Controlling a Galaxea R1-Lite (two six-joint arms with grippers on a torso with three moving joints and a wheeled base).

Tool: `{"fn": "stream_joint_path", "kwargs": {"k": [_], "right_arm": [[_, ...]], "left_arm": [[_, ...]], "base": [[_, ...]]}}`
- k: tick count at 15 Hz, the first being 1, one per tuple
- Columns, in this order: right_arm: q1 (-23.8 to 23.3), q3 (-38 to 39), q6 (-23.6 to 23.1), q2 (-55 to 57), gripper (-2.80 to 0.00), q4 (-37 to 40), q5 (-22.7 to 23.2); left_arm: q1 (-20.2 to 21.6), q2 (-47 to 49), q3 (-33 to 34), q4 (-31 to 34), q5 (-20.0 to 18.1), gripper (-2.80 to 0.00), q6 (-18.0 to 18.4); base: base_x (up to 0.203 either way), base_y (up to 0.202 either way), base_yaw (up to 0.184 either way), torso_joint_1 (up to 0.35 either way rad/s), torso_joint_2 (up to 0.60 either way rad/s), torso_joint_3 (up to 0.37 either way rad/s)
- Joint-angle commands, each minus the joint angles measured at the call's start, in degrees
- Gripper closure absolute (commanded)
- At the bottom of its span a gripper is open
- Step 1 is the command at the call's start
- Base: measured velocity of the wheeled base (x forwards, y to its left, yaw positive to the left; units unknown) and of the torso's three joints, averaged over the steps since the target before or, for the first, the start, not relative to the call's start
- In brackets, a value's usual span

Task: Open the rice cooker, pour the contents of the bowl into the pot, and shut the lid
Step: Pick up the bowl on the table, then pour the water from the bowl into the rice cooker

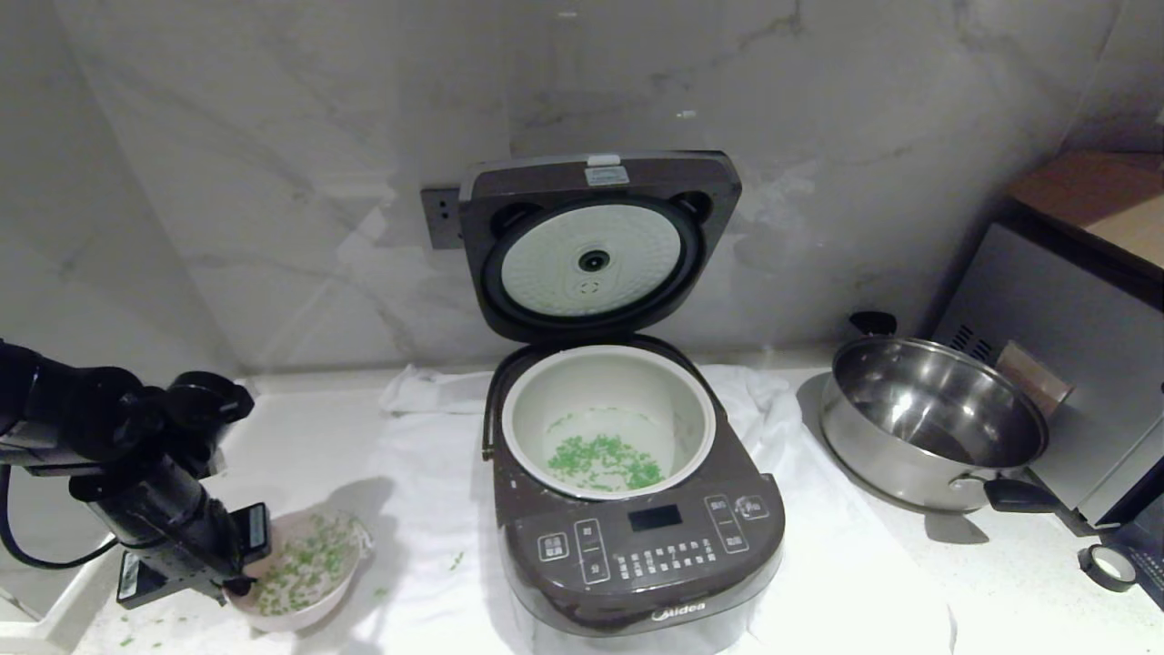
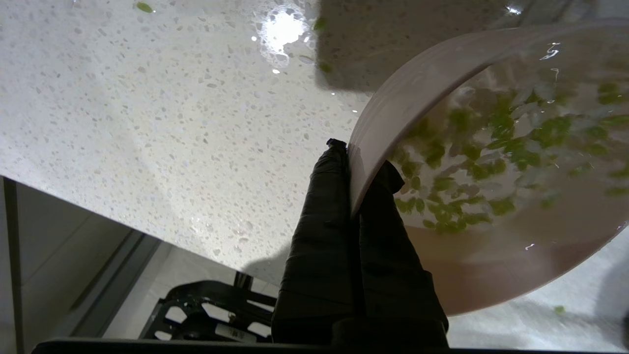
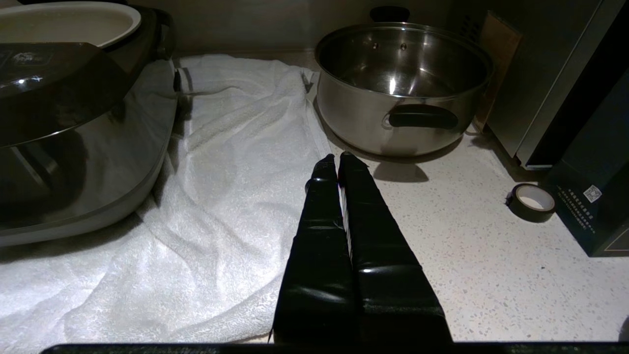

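Observation:
The dark brown rice cooker (image 1: 637,546) stands in the middle with its lid (image 1: 596,246) swung up against the wall. Its pale pot (image 1: 607,423) holds a patch of green contents (image 1: 605,462). At the front left the pink bowl (image 1: 305,569) sits low over the counter, green bits stuck to its white inside (image 2: 491,147). My left gripper (image 1: 238,582) (image 2: 356,162) is shut on the bowl's rim, one finger outside and one inside. My right gripper (image 3: 338,160) is shut and empty, high over the counter right of the cooker (image 3: 73,123).
A white towel (image 1: 427,509) lies under the cooker. A steel pan (image 1: 932,423) with black handles stands at the right, beside a grey metal oven box (image 1: 1073,346) and a roll of tape (image 1: 1111,566). Green bits (image 1: 455,559) are scattered on the towel and counter.

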Motion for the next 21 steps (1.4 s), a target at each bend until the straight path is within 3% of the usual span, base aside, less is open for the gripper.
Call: {"fn": "stream_joint_path", "kwargs": {"k": [1, 11, 15, 19, 21], "right_arm": [[0.1, 0.0, 0.0, 0.0, 0.0, 0.0, 0.0], [0.1, 0.0, 0.0, 0.0, 0.0, 0.0, 0.0], [0.1, 0.0, 0.0, 0.0, 0.0, 0.0, 0.0], [0.1, 0.0, 0.0, 0.0, 0.0, 0.0, 0.0], [0.0, 0.0, 0.0, 0.0, 0.0, 0.0, 0.0]], "left_arm": [[-0.1, -0.1, -5.6, 5.2, -1.6, 0.0, -0.1], [-5.1, 1.2, -24.6, 21.5, -4.5, 0.0, -0.9], [-6.6, 2.3, -29.8, 25.1, -4.7, 0.0, -1.4], [-6.7, 3.0, -33.8, 27.6, -8.8, 0.0, -1.5], [-6.9, 3.6, -35.4, 27.8, -9.1, 0.0, -1.5]], "base": [[0.0, 0.0, 0.0, 0.0, 0.0, 0.0], [0.0, 0.0, 0.0, 0.0, 0.0, 0.0], [0.0, 0.0, 0.0, 0.0, 0.0, 0.0], [0.0, 0.0, 0.0, 0.0, 0.0, 0.0], [0.0, 0.0, 0.0, 0.0, 0.0, 0.0]]}}
